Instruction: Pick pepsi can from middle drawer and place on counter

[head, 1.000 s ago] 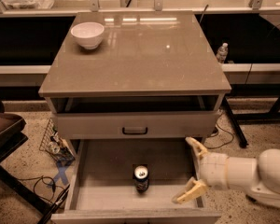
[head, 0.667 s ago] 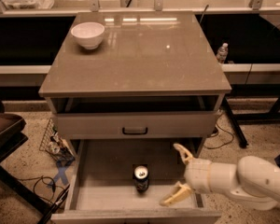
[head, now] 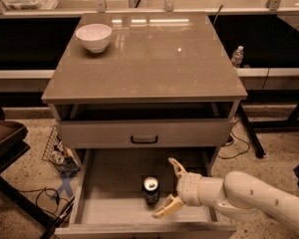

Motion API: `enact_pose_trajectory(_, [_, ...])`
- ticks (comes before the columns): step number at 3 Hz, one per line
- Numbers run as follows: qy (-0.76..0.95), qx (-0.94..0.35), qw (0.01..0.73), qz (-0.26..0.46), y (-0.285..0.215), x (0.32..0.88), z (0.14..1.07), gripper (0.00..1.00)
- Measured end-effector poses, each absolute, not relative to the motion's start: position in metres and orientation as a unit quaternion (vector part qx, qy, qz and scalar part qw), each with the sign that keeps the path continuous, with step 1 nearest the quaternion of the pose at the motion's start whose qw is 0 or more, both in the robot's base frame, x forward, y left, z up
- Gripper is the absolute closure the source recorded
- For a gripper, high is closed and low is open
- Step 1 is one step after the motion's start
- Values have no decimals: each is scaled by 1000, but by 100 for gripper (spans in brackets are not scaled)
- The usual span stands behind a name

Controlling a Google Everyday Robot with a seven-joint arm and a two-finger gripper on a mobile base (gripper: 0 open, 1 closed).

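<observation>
The pepsi can stands upright on the floor of the open middle drawer, near its middle. My gripper is inside the drawer just right of the can, open, with one finger behind and one in front; neither touches the can. The white arm reaches in from the lower right. The counter is the glossy grey-brown slab on top of the cabinet.
A white bowl sits on the counter's back left corner. The closed drawer front with a dark handle overhangs the open drawer. A water bottle stands behind on the right. Cables and a wire basket lie on the floor left.
My gripper has moved left across the drawer, from near the right wall to just beside the can. The can has not moved.
</observation>
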State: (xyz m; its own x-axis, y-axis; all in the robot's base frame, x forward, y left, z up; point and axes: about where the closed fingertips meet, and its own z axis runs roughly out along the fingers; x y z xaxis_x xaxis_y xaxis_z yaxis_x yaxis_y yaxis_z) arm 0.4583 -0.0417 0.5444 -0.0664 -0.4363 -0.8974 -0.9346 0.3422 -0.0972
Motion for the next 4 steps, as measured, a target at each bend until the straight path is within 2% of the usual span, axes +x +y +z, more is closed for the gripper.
enact_pose_trajectory(1, [675, -503, 463, 279, -39, 461, 542, 0])
enact_pose_trajectory(3, [657, -491, 483, 307, -20, 513, 493, 0])
enact_pose_trajectory(4, [650, -491, 482, 323, -15, 519, 468, 0])
